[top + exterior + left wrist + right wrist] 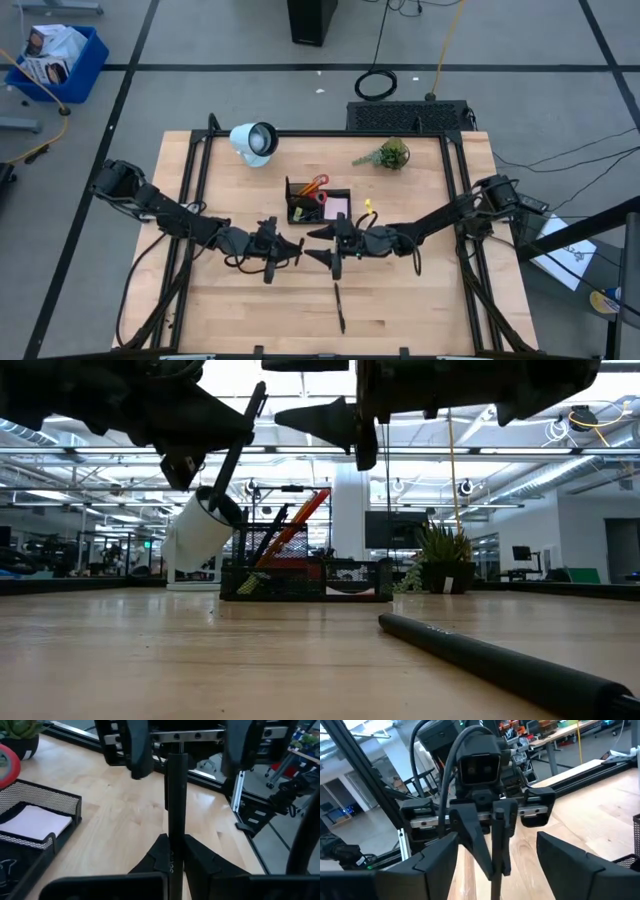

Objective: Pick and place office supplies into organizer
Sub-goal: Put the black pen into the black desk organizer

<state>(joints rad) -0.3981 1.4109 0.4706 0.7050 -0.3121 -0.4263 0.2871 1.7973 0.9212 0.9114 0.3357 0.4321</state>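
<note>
My left gripper hovers over the table's middle, shut on a black pen. My right gripper faces it, open. Its two fingers stand on either side of the pen's free part without touching it. A second black pen lies flat on the table near the front edge. The black mesh organizer stands behind the grippers, with red-handled scissors upright in it and a pink pad. A small yellow tag sits on my right arm's cable loop. My left gripper pinches the black pen's barrel between its two fingers, which come nearly level from the table's left. The pen runs on past the fingertips toward my right gripper. It is lifted clear of the table and shows tilted in the low view.
A white round lamp stands at the back left and a small green plant at the back right. Black frame rails run along both sides of the table. Bare wood lies in front of both grippers around the lying pen.
</note>
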